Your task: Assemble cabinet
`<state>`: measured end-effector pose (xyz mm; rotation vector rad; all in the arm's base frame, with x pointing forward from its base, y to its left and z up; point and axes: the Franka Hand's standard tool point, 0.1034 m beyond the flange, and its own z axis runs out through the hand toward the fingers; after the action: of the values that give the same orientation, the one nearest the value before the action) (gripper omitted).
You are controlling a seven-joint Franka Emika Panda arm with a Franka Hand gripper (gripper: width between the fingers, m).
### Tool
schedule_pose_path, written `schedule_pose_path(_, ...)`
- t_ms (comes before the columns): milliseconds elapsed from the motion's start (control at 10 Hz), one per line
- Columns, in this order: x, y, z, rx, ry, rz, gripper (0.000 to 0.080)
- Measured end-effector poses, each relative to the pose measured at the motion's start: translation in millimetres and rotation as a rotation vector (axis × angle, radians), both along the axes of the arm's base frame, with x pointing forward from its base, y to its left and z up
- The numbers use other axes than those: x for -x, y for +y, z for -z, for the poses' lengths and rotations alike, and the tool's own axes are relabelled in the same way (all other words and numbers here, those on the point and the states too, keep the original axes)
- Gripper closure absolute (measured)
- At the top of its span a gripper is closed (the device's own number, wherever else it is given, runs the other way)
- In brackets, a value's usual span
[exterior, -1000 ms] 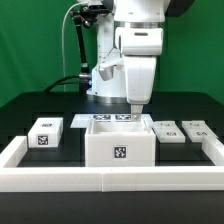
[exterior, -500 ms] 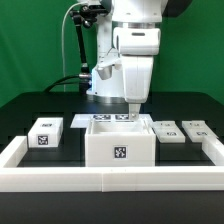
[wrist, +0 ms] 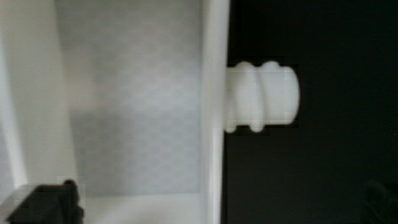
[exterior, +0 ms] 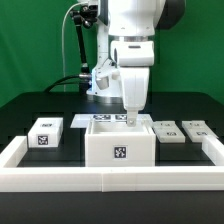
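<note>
1. As we set this moment against a second ago, the arm has slid toward the exterior view's left, and the gripper [exterior: 129,118] now hangs over the rear wall of the cabinet [exterior: 118,145].
2. We judge it is lining up to grasp that wall.
3. The cabinet sits midway along the bench's near edge, open upward.
4. The arm points straight down. Its fingers [wrist: 50,205] are spread, pinching nothing and straddling the wall.
</note>
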<state>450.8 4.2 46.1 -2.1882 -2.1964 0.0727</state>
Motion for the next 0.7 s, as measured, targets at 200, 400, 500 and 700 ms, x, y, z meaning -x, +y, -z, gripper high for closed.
schedule_pose_path(200,-0.1,0.3,7.2,-0.003,0.009,0.002,0.0003)
schedule_pose_path(400,2.6,0.5,14.8,-0.005,0.024,0.005,0.0003)
schedule_pose_path(500,3.0,0.4,14.9,-0.004,0.027,0.007,0.0003)
schedule_pose_path(700,3.1,0.6,15.1,-0.004,0.027,0.011,0.0003)
